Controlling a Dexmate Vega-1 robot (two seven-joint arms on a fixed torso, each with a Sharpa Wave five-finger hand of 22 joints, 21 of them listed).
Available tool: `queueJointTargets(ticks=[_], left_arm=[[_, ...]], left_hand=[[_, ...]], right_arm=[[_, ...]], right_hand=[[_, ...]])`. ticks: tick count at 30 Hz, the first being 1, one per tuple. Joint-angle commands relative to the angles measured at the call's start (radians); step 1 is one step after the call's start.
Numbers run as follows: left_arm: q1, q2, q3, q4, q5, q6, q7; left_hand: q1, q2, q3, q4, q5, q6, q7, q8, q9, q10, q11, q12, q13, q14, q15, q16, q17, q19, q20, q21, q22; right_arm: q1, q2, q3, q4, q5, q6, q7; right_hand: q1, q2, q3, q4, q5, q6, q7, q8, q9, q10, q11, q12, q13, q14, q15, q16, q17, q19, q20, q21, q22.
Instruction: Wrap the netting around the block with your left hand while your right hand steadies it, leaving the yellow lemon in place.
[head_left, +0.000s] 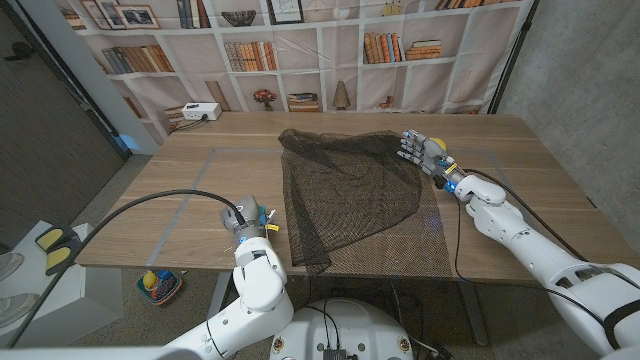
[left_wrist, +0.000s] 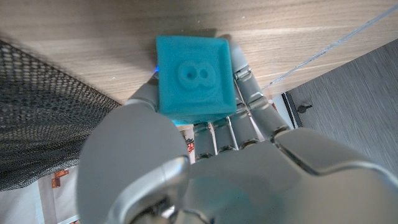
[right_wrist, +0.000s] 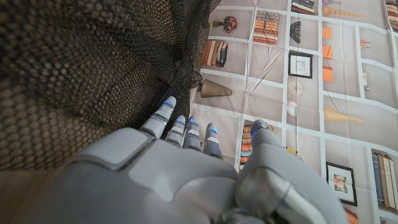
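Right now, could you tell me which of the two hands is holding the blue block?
The left hand: it grips the blue block beside the netting, while the right hand touches the netting's far corner.

Left hand (head_left: 248, 220) clasped, right hand (head_left: 421, 150) spread.

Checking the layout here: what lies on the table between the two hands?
In the head view, the black netting spreads between the left hand, which holds the blue block, and the right hand, which touches the netting's far corner.
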Motion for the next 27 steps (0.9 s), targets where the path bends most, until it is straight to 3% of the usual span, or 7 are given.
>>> queueJointTargets(ticks=[1,5,14,27], left_arm=[[-0.003,-0.042,-0.021,0.038,0.005,0.007,0.127],[-0.012,-0.033,-0.022,0.03,-0.047,0.007,0.193],[-0.046,-0.018,-0.023,0.029,-0.097,0.007,0.357],[-0.127,0.091,0.003,0.0,-0.171,-0.022,0.407]], left_hand=[[0.213,0.186,0.001,-0.005,-0.008,0.006,0.017,0.0,0.018,0.098,-0.076,0.043,0.039,0.192,-0.233,0.025,0.036,0.028,-0.069,0.051,0.009],[0.228,0.185,-0.001,-0.012,-0.006,0.012,0.024,-0.001,0.029,0.088,-0.065,0.061,0.064,0.21,-0.235,0.039,0.06,0.031,-0.078,0.079,0.015],[0.239,0.183,-0.004,-0.012,-0.004,0.027,0.028,0.001,0.043,0.086,-0.068,0.086,0.094,0.218,-0.235,0.045,0.085,0.024,-0.082,0.108,0.02],[0.245,0.181,-0.007,-0.008,-0.003,0.029,0.027,-0.002,0.059,0.078,-0.075,0.109,0.125,0.221,-0.235,0.045,0.107,0.013,-0.084,0.138,0.023]], right_arm=[[0.035,0.023,-0.009,0.059,-0.007,0.005,0.017],[0.04,0.027,-0.009,0.068,-0.008,0.007,0.017],[0.044,0.035,-0.008,0.071,-0.01,0.014,0.012],[0.037,0.04,0.004,0.048,-0.014,0.066,-0.002]], right_hand=[[-0.004,-0.001,0.006,0.003,0.005,0.01,0.002,0.001,0.003,0.007,-0.006,0.001,0.003,0.004,0.009,0.002,0.002,0.007,0.002,-0.001,0.005],[-0.004,-0.001,0.006,0.003,0.005,0.01,0.003,0.0,0.003,0.007,-0.005,0.001,0.003,0.006,0.009,0.003,0.002,0.007,0.001,-0.001,0.005],[-0.005,-0.001,0.007,0.003,0.005,0.011,0.003,0.0,0.003,0.009,-0.004,0.001,0.003,0.006,0.009,0.002,0.002,0.008,0.0,-0.001,0.005],[-0.004,-0.002,0.009,0.0,0.006,0.021,0.004,0.003,0.003,0.016,0.002,0.002,0.003,0.012,0.002,0.003,0.001,0.018,-0.015,0.003,0.005]])
